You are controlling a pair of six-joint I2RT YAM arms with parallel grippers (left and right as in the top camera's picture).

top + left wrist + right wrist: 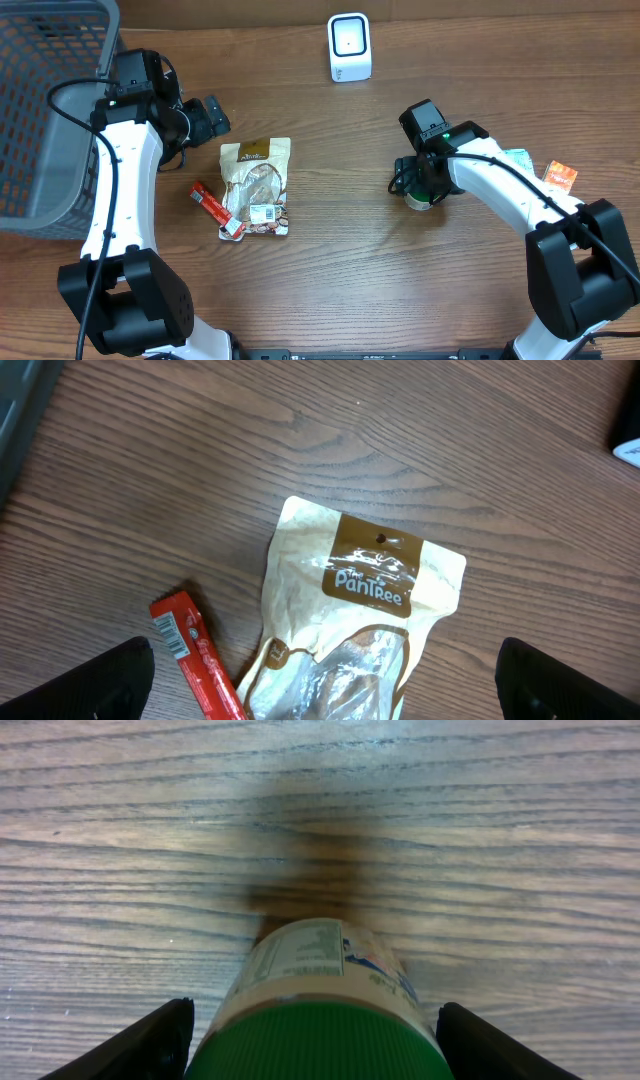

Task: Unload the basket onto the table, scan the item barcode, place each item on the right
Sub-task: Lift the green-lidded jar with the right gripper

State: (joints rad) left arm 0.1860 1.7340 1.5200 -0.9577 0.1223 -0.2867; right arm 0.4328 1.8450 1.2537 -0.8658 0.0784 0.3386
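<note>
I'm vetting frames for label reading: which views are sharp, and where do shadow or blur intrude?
Overhead: evenly lit, sharp. Left wrist: pouch crisp, its brand print readable. Right wrist: jar very close, its label soft, a dark shadow on the table beyond.

A wood-grain table [340,270] carried a gray mesh basket [40,120] at its far left corner and a white barcode scanner [349,47] standing at the middle of the far edge. A tan snack pouch [257,185] lay flat left of center with a red stick packet [212,205] just beside it, well apart from a green-lidded jar [421,200] toward the right. A white-and-teal packet [517,158] and an orange packet [560,176] lay near the right edge.
</note>
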